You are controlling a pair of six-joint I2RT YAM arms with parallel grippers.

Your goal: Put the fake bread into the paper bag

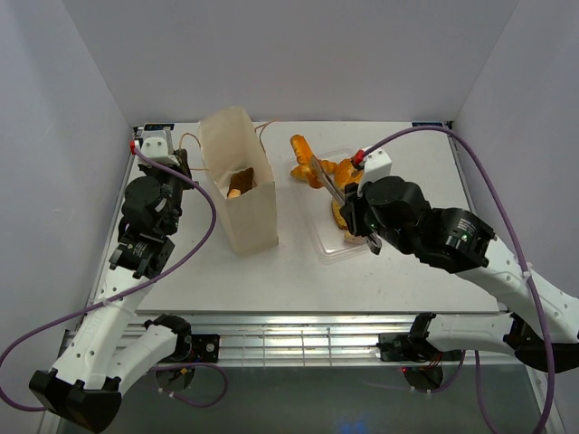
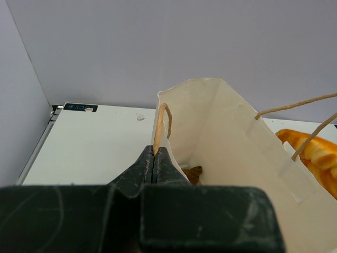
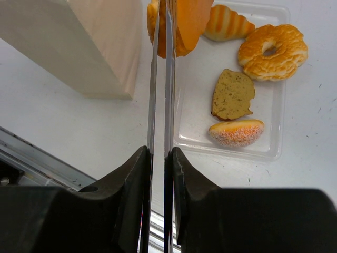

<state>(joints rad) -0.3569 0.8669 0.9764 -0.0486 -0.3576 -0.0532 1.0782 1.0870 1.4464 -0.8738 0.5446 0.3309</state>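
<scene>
Left jaws clenched on the paper bag's string handle; you've got pastries inside it. Right jaws' metal blades pinch an orange pastry at the clear tray's 9 o'clock edge, beside the bag.

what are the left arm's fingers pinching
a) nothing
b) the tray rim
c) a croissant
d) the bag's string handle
d: in the left wrist view the shut fingers clamp the string handle right at the rim of the bag.
</scene>
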